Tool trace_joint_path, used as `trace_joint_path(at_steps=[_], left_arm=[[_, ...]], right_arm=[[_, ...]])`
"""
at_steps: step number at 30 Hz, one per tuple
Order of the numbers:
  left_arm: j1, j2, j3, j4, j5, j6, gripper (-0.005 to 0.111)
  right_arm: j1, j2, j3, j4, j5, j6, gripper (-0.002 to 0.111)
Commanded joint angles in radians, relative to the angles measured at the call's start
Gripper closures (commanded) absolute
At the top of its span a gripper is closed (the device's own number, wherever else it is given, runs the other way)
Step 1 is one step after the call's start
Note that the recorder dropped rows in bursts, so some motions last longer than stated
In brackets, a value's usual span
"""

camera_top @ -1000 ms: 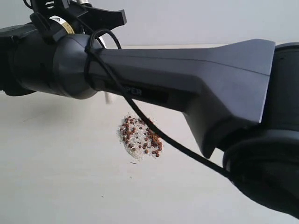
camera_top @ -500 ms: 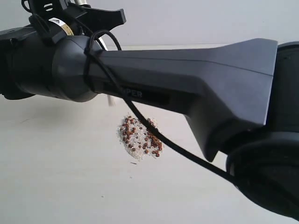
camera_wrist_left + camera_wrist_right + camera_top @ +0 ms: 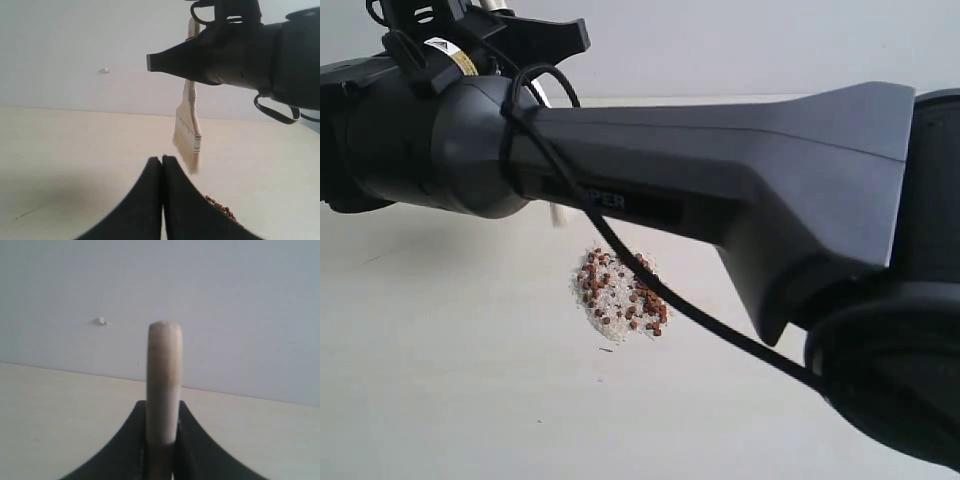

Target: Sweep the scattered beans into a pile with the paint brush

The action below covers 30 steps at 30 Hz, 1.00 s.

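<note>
Pinching the paint brush (image 3: 187, 140) by its stiff wooden handle, right tool (image 3: 162, 437) looks secure. Light brush, soft bristles, and the beans (image 3: 620, 292) probably roll. Left tool (image 3: 162, 167) clenched, empty.

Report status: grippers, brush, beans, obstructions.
Left gripper shut, empty. Right gripper shut on paint brush, bristles down. Beans in one patch with pale crumbs. Right arm blocks much of exterior view.

Appears to be a robotics lab test bench: bare cream tabletop (image 3: 440, 380), blank pale wall (image 3: 740, 45) along the frame top, black robot arm (image 3: 720, 160) crossing centre.
</note>
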Motion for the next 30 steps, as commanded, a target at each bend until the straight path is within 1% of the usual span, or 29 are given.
trace_joint_path(at_steps=[1,3,4,5,7,12,21,25,27,30], left_arm=[[0.004,-0.005,0.006,-0.001,-0.003,0.002,0.107],[0.004,-0.005,0.006,-0.001,-0.003,0.002,0.107],[0.004,-0.005,0.006,-0.001,-0.003,0.002,0.107],[0.004,-0.005,0.006,-0.001,-0.003,0.002,0.107],[0.004,-0.005,0.006,-0.001,-0.003,0.002,0.107],[0.004,-0.005,0.006,-0.001,-0.003,0.002,0.107],[0.004,-0.005,0.006,-0.001,-0.003,0.002,0.107],[0.004,-0.005,0.006,-0.001,-0.003,0.002,0.107],[0.004,-0.005,0.006,-0.001,-0.003,0.002,0.107],[0.004,-0.005,0.006,-0.001,-0.003,0.002,0.107]], right_arm=[[0.000,-0.016,0.003,-0.031,-0.001,-0.005,0.108],[0.000,-0.018,0.003,-0.020,-0.001,-0.047,0.108],[0.013,-0.020,0.006,-0.020,-0.001,-0.146,0.108],[0.026,-0.020,0.006,-0.020,-0.001,-0.288,0.108],[0.051,-0.016,0.009,-0.020,-0.001,-0.447,0.108],[0.065,-0.019,0.011,-0.020,-0.001,-0.447,0.108],[0.029,-0.019,0.031,-0.020,-0.001,-0.426,0.108],[0.022,-0.044,0.073,-0.022,-0.001,-0.340,0.108],[0.020,-0.069,0.117,-0.038,-0.001,-0.259,0.108],[0.020,-0.112,0.199,-0.111,-0.001,-0.111,0.108]])
